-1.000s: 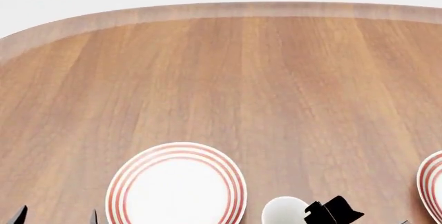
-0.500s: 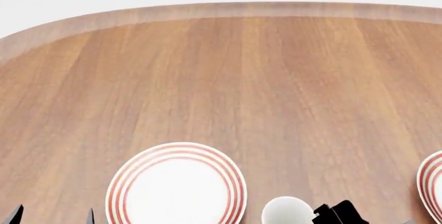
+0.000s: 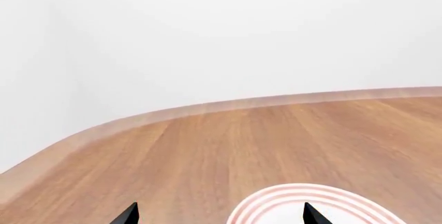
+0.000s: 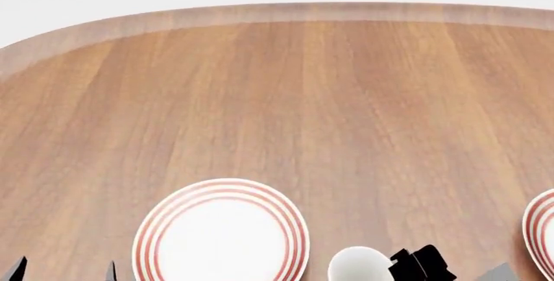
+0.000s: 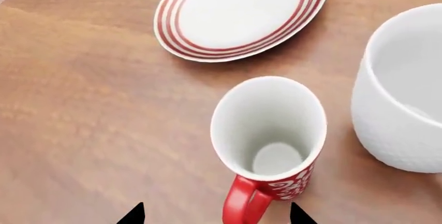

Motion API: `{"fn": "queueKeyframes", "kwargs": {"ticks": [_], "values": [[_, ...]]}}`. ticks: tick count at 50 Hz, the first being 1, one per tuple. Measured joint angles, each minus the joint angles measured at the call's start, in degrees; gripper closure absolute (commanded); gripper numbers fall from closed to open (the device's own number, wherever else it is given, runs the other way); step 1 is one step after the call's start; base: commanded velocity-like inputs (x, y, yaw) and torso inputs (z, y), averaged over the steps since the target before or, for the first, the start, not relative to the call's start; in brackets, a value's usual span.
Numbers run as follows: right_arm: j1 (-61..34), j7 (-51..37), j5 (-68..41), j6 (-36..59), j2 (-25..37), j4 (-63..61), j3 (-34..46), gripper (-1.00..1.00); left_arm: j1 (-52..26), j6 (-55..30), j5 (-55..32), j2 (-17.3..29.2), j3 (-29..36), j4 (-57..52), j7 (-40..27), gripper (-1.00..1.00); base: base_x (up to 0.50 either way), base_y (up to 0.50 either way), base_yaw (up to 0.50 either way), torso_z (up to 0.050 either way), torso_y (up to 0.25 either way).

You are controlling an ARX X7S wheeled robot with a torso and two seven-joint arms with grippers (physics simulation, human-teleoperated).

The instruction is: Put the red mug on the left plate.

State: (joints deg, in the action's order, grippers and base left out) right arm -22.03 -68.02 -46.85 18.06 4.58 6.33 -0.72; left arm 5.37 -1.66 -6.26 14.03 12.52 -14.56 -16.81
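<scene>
The red mug [image 5: 270,131] stands upright on the table, white inside, its red loop handle [image 5: 243,206] pointing at my right gripper. My right gripper [image 5: 215,216] is open, and the handle lies between its two tips without touching either. The mug is below the head view's edge; only a black part of the right arm [image 4: 420,265] shows there. The left plate [image 4: 220,232], white with red rings, lies empty, and also shows beyond the mug [image 5: 238,12]. My left gripper [image 3: 219,216] is open and empty just short of the plate's rim [image 3: 276,198]. Its tips show at the head view's bottom left [image 4: 63,273].
A larger plain white mug [image 5: 404,89] stands close beside the red mug; its rim shows in the head view [image 4: 359,265]. The second ringed plate [image 4: 543,235] is cut off at the right edge. The wooden table [image 4: 303,99] runs far ahead to a curved edge.
The black part of the right arm dipped lower, then rose again, and a grey piece now shows at the bottom right. The left gripper's tips slid slightly left.
</scene>
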Motion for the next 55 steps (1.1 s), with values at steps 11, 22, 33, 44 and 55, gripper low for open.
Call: {"fn": "queueKeyframes", "kwargs": {"ticks": [11, 22, 33, 44, 55], "values": [[-2.22, 0.35, -0.37, -1.17, 0.1, 4.91, -0.06, -1.0, 0.13, 0.03, -0.28, 0.31, -0.06, -0.44, -0.49, -1.0, 0.0, 0.0, 0.0, 0.0, 0.0], [-3.54, 0.67, -1.17, -2.28, 0.13, 8.29, -0.32, -1.0, 0.21, 0.11, -0.48, 0.57, -0.03, -0.73, -0.94, -1.0, 0.0, 0.0, 0.0, 0.0, 0.0], [-4.32, 0.79, -2.57, -2.85, 0.21, 9.87, -0.65, -1.0, 0.13, 0.2, -0.58, 0.81, 0.22, -0.66, -1.2, -1.0, 0.0, 0.0, 0.0, 0.0, 0.0], [-4.93, 0.76, -3.48, -3.46, 0.35, 11.09, -0.68, -1.0, 0.09, 0.27, -0.69, 1.05, 0.48, -0.57, -1.44, -1.0, 0.0, 0.0, 0.0, 0.0, 0.0], [-5.96, 1.18, -3.89, -4.39, 0.43, 13.76, -0.61, -1.0, 0.02, 0.29, -0.87, 1.27, 0.69, -0.52, -1.67, -1.0, 0.0, 0.0, 0.0, 0.0, 0.0]]}}
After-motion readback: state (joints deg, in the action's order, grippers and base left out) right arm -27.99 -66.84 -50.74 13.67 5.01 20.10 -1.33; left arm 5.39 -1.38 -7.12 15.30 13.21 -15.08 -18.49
